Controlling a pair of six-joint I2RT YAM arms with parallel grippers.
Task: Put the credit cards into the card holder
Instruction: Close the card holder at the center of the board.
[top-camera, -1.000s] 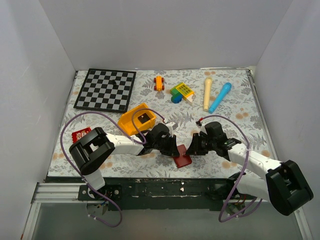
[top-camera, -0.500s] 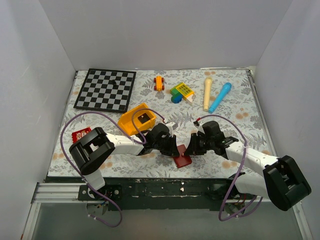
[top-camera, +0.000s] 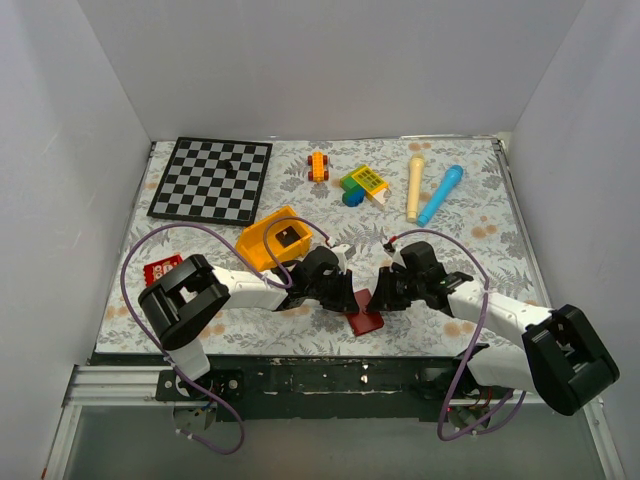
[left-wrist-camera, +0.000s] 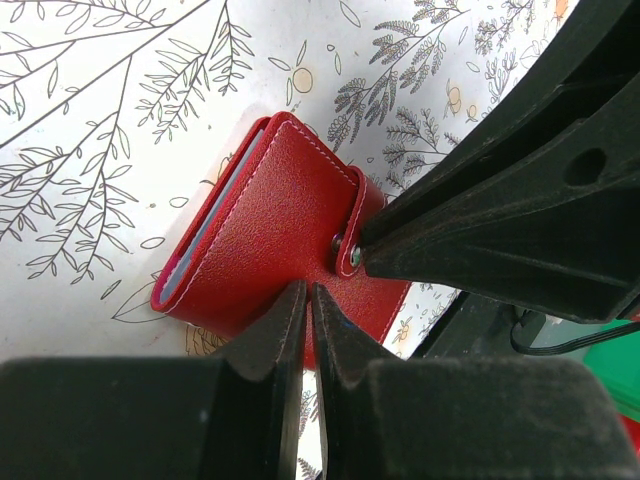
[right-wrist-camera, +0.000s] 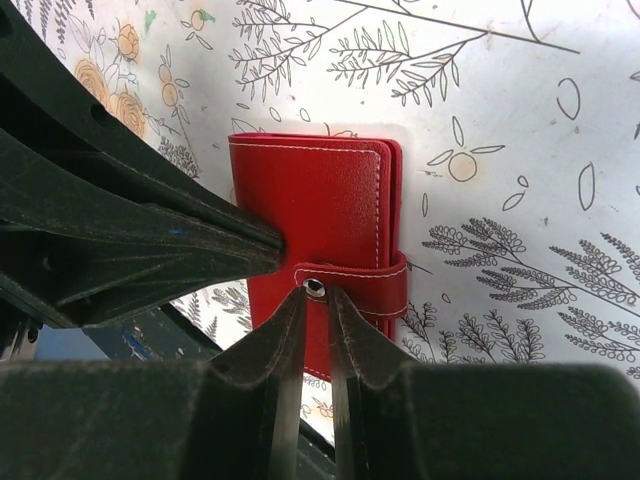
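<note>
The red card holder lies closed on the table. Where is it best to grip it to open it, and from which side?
Probably the snap tab at its free end, beside the metal snap. The card holder lies flat, so only this strap's end can lift; come from above, pinching across its narrow width.

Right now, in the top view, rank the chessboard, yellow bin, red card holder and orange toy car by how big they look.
1. chessboard
2. yellow bin
3. card holder, partly covered
4. toy car
The last two look close: only part of the holder shows, so that order is unsure.
</note>
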